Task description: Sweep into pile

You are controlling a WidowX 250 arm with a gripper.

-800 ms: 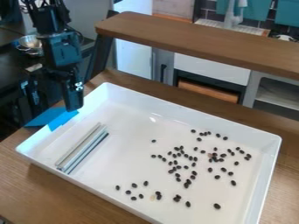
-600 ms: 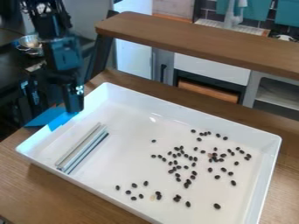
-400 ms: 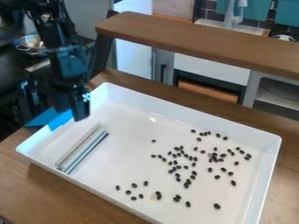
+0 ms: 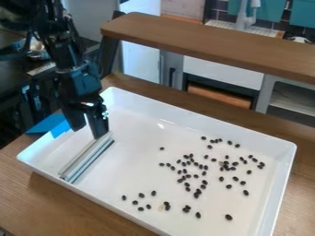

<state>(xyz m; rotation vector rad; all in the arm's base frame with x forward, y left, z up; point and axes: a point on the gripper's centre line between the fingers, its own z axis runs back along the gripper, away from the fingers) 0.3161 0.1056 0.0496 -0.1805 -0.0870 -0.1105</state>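
My black gripper (image 4: 88, 130) hangs over the left part of the white tray (image 4: 132, 213), open, its two fingers apart with nothing between them. The right fingertip is at the upper end of a long pale grey bar (image 4: 86, 159); whether they touch I cannot tell. This bar lies slantwise on the tray floor at the left. Small black beans (image 4: 197, 195) are scattered over the right half, thickest right of the middle, with a looser group (image 4: 166, 204) towards the front wall.
Raised walls surround the tray on a brown wooden table (image 4: 92, 209). Blue tape (image 4: 46, 124) lies by the tray's left corner. A raised wooden shelf (image 4: 209, 44) runs across behind, with a toy kitchen beyond it.
The gripper has come down and to the right, from the tray's back left wall to over the bar's upper end. The bar and beans have not moved.
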